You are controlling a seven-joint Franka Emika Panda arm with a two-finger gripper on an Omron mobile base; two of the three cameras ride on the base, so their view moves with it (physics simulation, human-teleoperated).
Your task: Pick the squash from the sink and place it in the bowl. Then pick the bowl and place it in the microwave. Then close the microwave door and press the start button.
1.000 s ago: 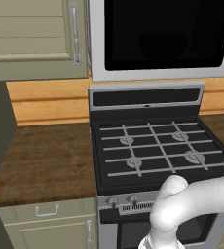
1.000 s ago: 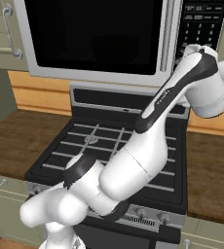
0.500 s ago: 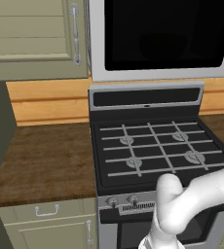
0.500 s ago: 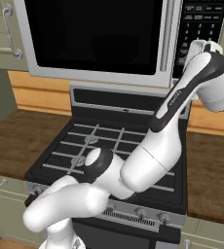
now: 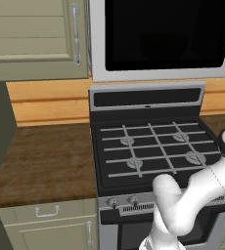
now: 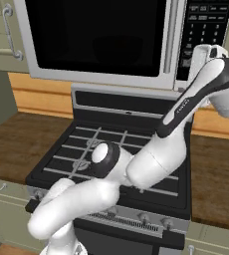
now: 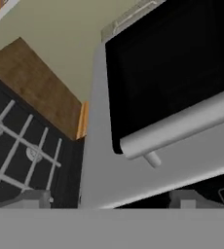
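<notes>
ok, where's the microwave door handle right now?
The handle is the vertical grey bar at the right edge of the closed microwave door, just left of the dark control panel, above the stove.

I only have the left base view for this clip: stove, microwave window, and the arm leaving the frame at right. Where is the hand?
Observer: In the right base view the arm reaches up to the control panel, right of the microwave door.
Operator: Holding anything?
Observer: No. In the hand view the gripper is open, with nothing between its fingertips.
Operator: What does the hand face?
Observer: The door's bar handle, with the stove off to one side.
</notes>
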